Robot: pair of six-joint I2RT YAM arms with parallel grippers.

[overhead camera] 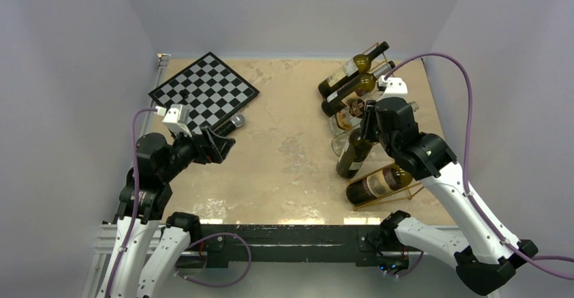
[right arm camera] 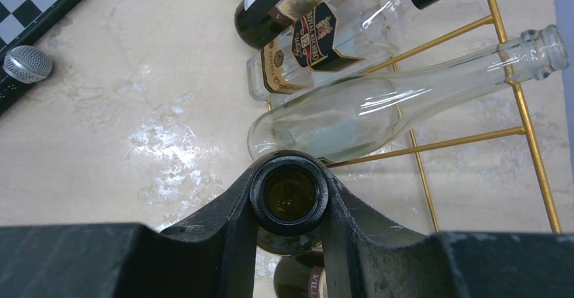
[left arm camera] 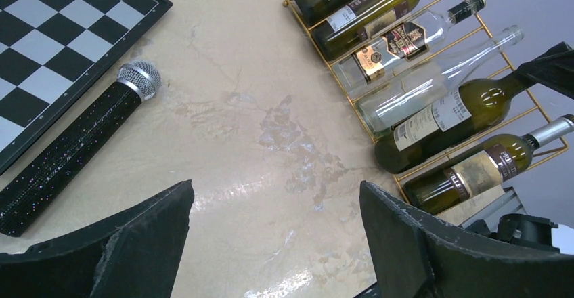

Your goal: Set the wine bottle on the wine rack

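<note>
Of the wine bottle (left arm camera: 433, 118), the right wrist view shows only the open mouth; the body is hidden beneath the right gripper (right arm camera: 289, 200), which is bent down and clamped on the neck. The bottle slants in the wine rack (right arm camera: 440, 144), between a clear bottle (right arm camera: 379, 105) and a green bottle (left arm camera: 474, 173). The left gripper (left arm camera: 276, 196) hovers with its fingers spread near a microphone (left arm camera: 81, 142) on the beige marbled tabletop (left arm camera: 257, 74), between pale walls.
</note>
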